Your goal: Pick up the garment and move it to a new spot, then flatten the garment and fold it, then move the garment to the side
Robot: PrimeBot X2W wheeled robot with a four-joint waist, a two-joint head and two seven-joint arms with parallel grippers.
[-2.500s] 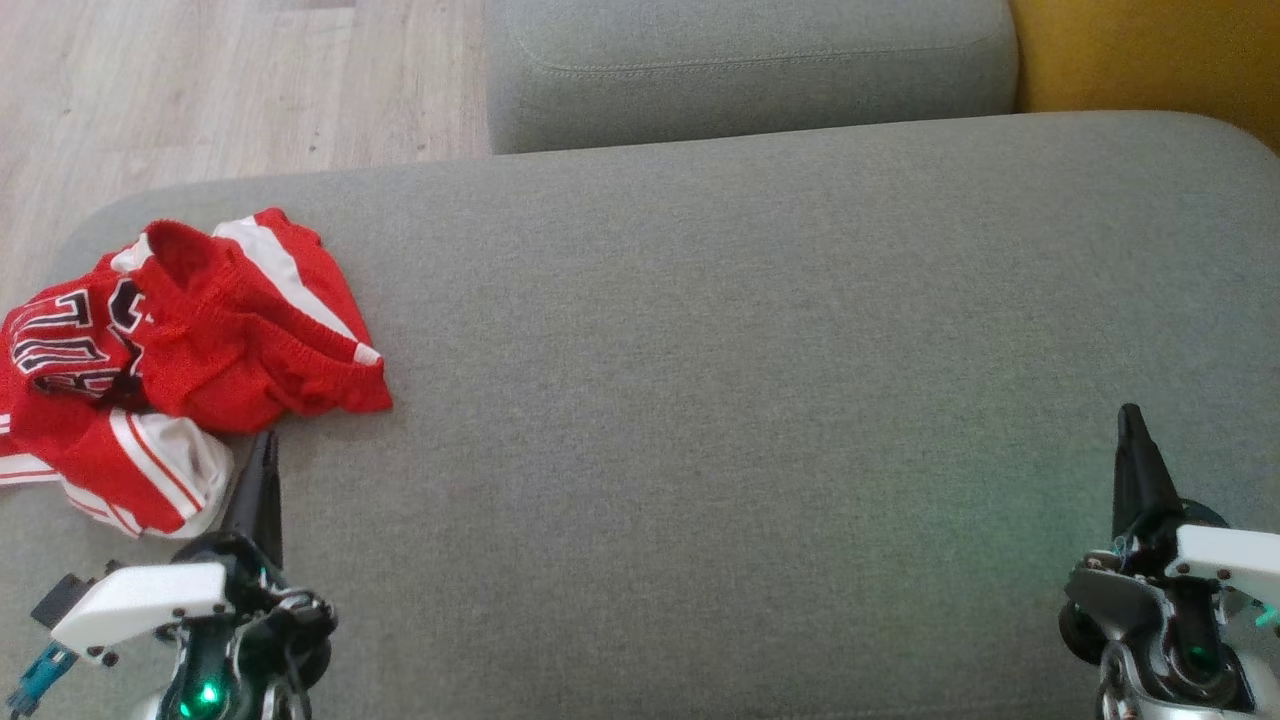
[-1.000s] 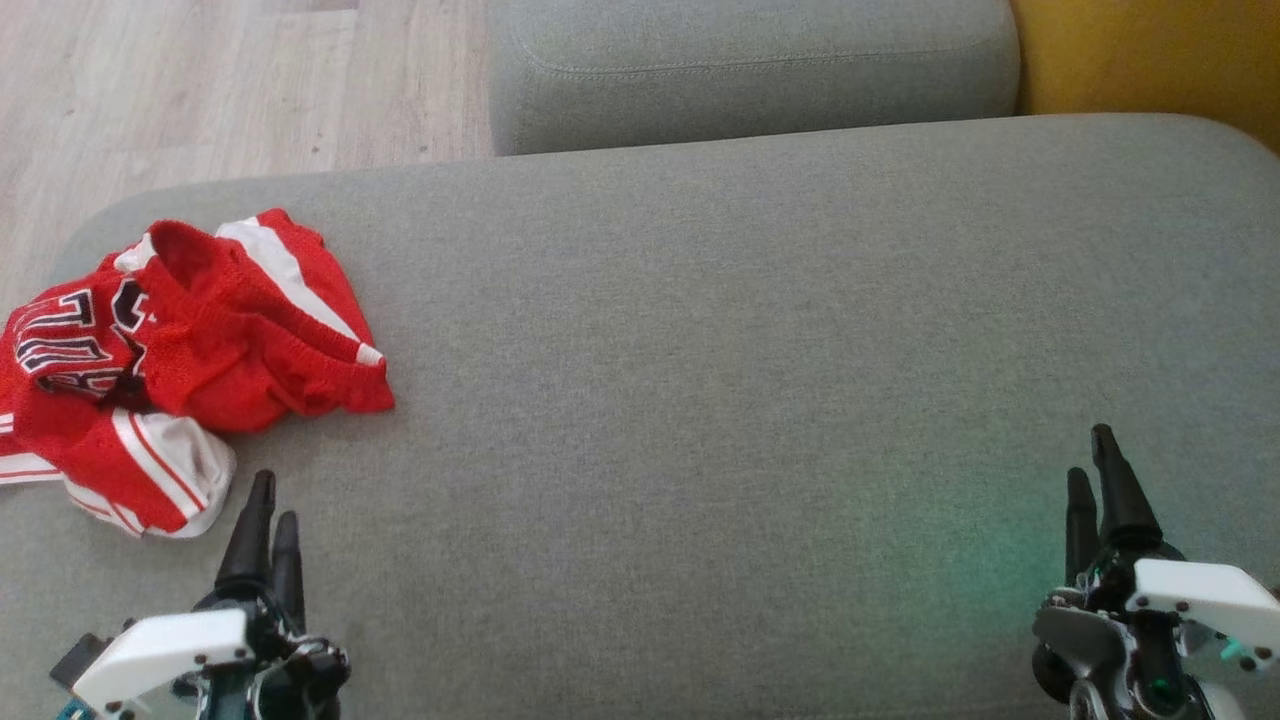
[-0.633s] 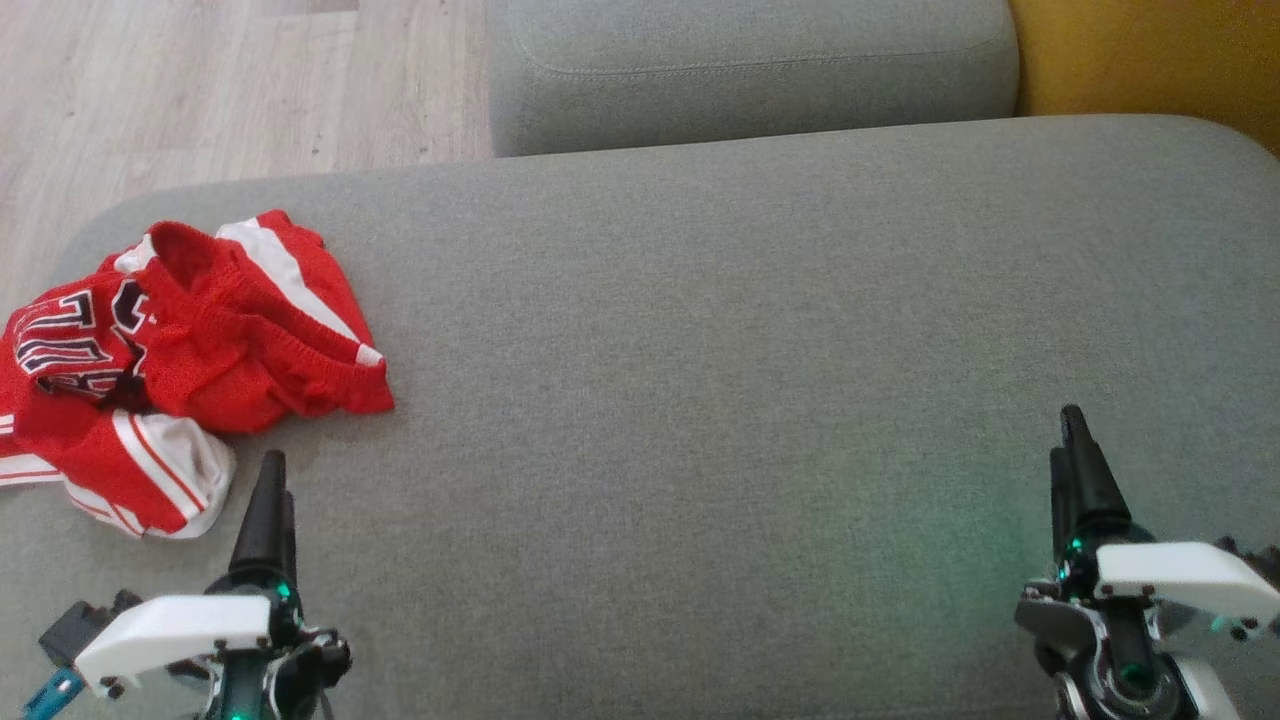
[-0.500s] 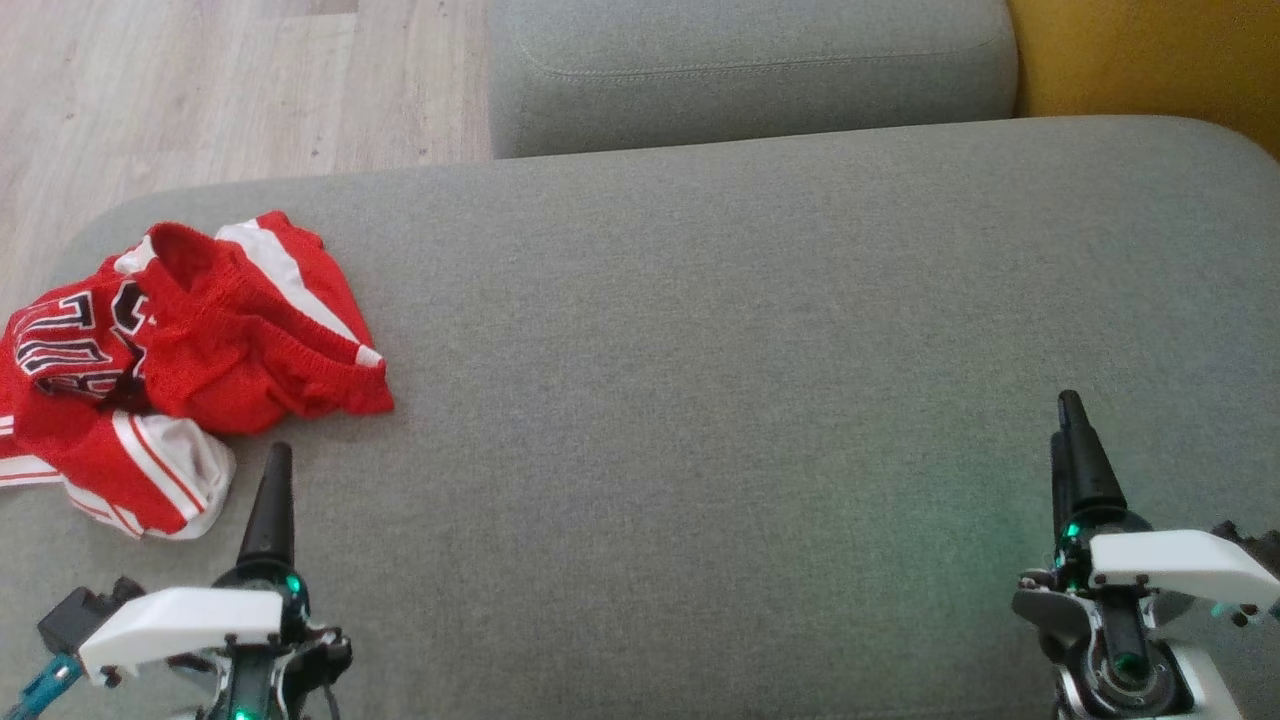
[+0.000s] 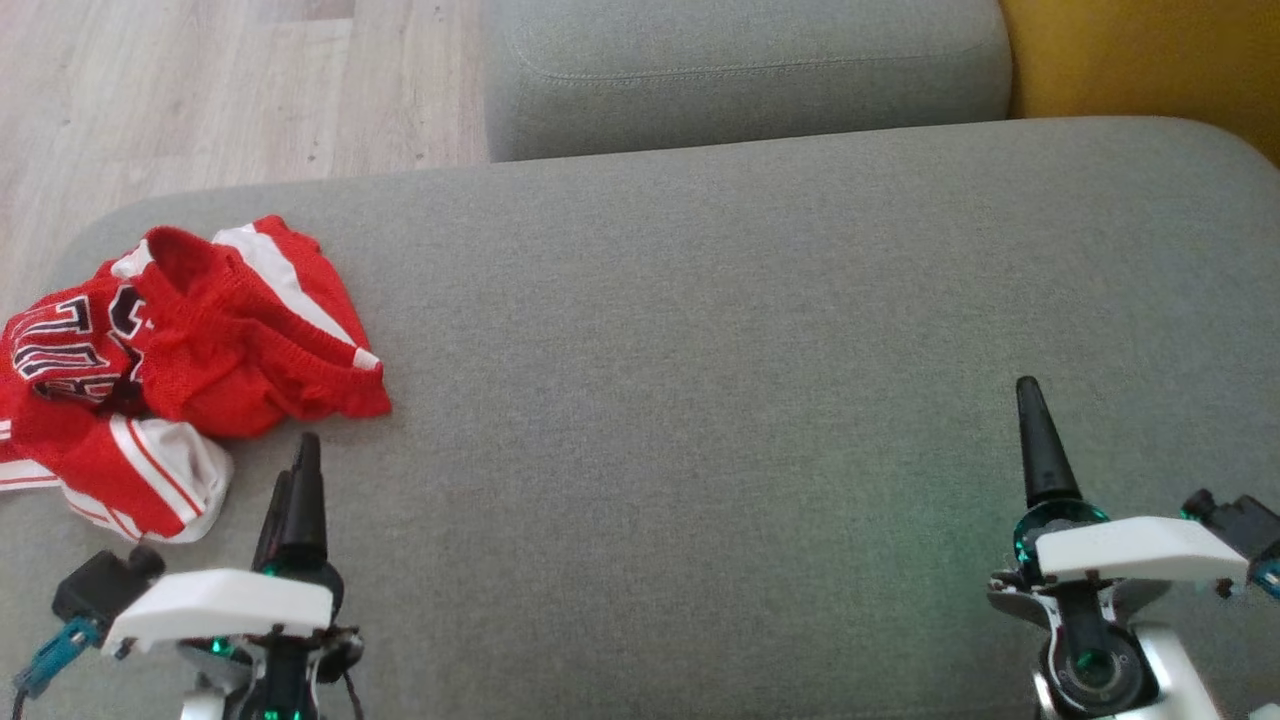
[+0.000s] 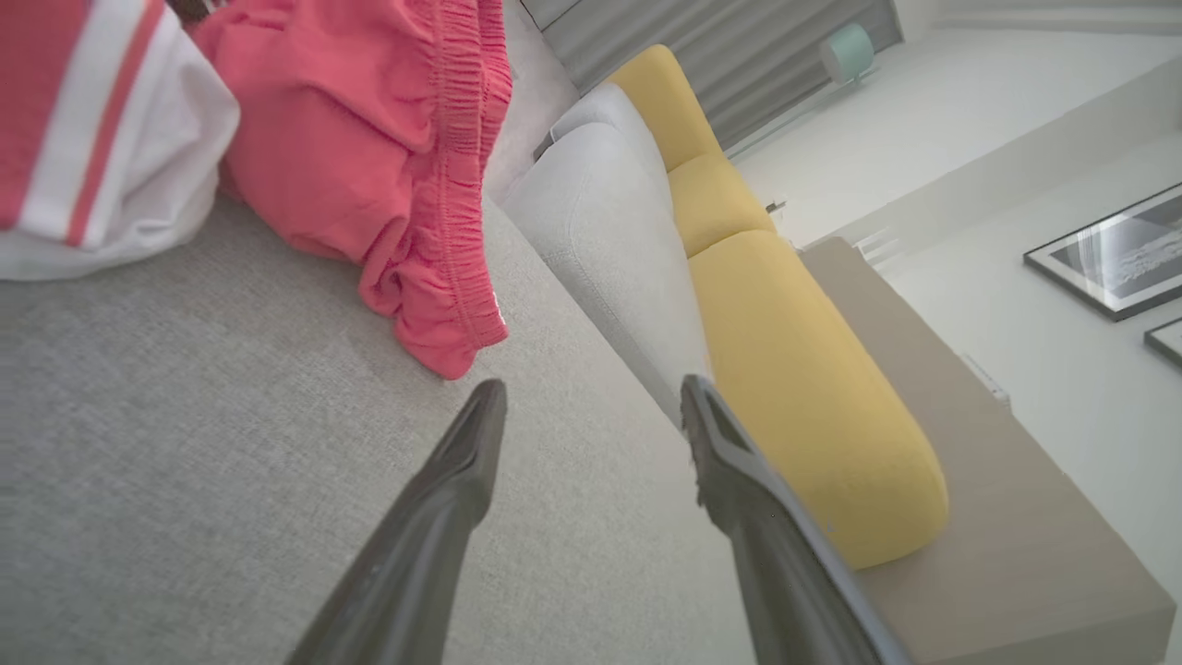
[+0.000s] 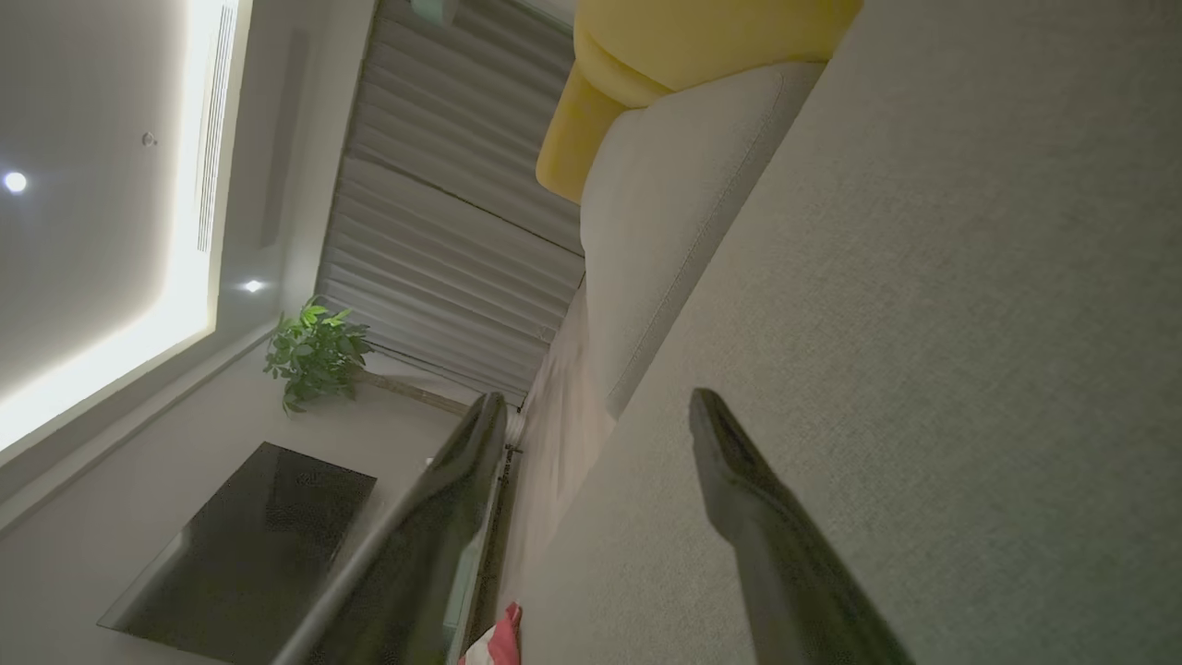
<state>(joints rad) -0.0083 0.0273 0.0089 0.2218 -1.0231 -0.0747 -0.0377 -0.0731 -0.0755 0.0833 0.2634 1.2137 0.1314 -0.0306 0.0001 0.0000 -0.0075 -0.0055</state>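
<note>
The garment (image 5: pixel 190 360) is a red piece with white stripes and dark lettering, crumpled at the left end of the grey seat cushion (image 5: pixel 700 350). My left gripper (image 5: pixel 300 455) hovers just below and right of the garment's lower edge, apart from it. In the left wrist view its fingers (image 6: pixel 593 388) stand open and empty, and the garment's red hem (image 6: pixel 443 231) lies just ahead of them. My right gripper (image 5: pixel 1028 395) is far to the right over bare cushion. The right wrist view shows it (image 7: pixel 598 399) open, with a red corner of the garment (image 7: pixel 499 642) at the bottom edge.
A grey back cushion (image 5: pixel 740 70) lies beyond the seat, with a yellow cushion (image 5: pixel 1150 50) at the far right. Wood floor (image 5: pixel 200 90) shows past the seat's left and far edges. The wide stretch of seat between the grippers is bare fabric.
The left gripper has shifted slightly right. The right gripper has moved left and forward. The garment has not moved.
</note>
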